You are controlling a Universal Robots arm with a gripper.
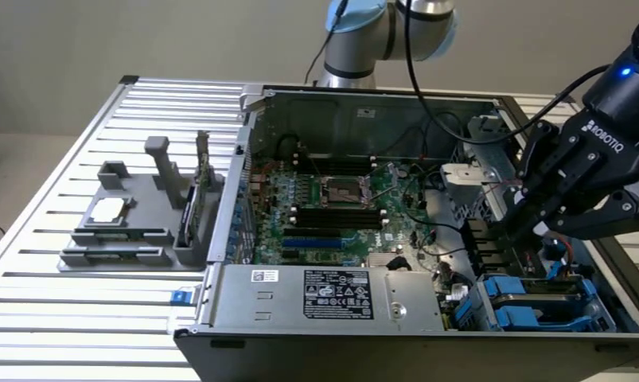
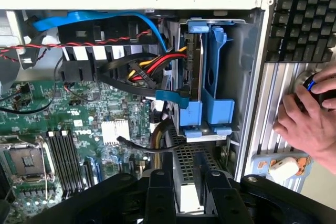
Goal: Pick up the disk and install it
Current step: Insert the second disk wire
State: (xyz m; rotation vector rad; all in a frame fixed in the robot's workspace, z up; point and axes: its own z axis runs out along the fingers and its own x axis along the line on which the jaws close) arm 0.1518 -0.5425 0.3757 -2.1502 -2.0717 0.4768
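The disk (image 2: 195,72) stands on edge in the drive bay at the case's corner, grey metal framed by its blue carrier. In the exterior view the blue carrier of the disk (image 1: 526,310) shows low at the exterior view's right, inside the open computer case (image 1: 224,239). My gripper (image 1: 516,231) hangs over the case just beside that bay. In the wrist view my gripper (image 2: 187,174) has its two black fingers (image 2: 160,198) apart. Nothing sits between them, and perforated grey metal shows through the gap.
Blue, red, yellow and black cables (image 2: 142,72) run beside the bay over the green motherboard (image 1: 340,207). A grey holder (image 1: 118,231) with a small square chip and an upright card stands on the slatted table. A hand (image 2: 307,114) rests on a controller beside a keyboard (image 2: 307,14).
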